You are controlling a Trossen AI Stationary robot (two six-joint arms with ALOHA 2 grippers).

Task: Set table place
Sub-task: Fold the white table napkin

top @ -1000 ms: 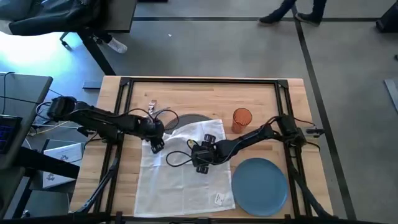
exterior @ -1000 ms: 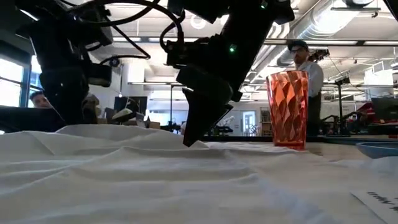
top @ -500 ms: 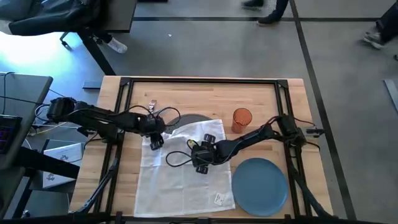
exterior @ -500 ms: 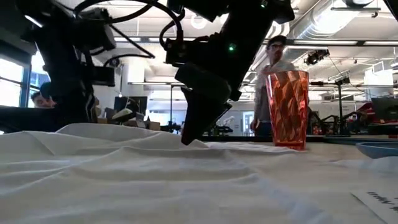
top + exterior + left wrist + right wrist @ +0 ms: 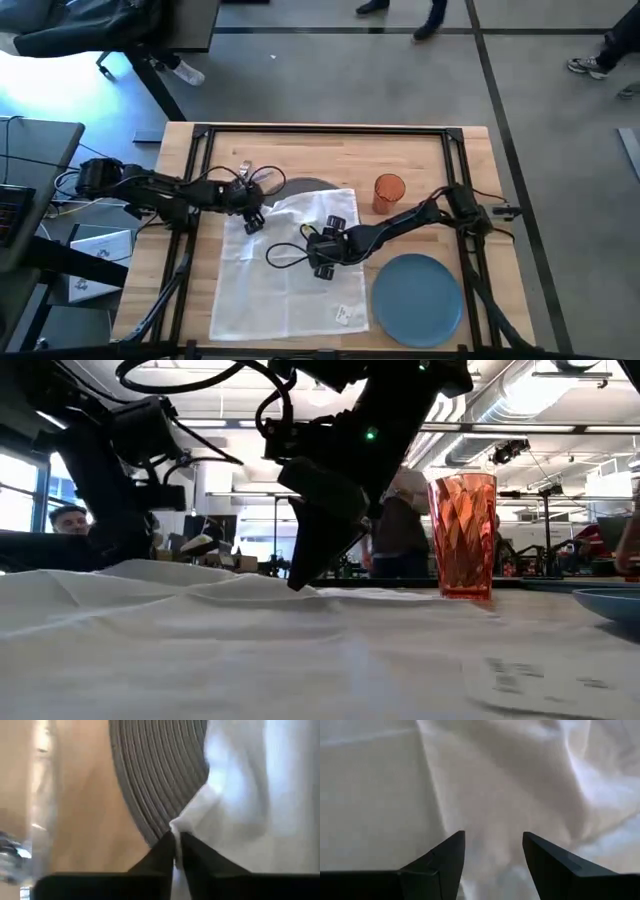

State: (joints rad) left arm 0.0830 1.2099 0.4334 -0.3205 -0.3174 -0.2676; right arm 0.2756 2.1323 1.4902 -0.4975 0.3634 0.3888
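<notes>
My left jaws [image 5: 176, 851], clamped on the white cloth's [image 5: 290, 270] corner, have dragged it leftward, covering more placemat [image 5: 160, 775] just ahead. My right jaws [image 5: 492, 855] hang open over cloth.

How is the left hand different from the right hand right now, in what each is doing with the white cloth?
The left hand is shut, pinching an edge of the white cloth beside the grey placemat. The right hand is open and grips nothing. The left hand works at the cloth's far left corner; the right hand sits over the cloth's middle. Both are low over the cloth on the table.
</notes>
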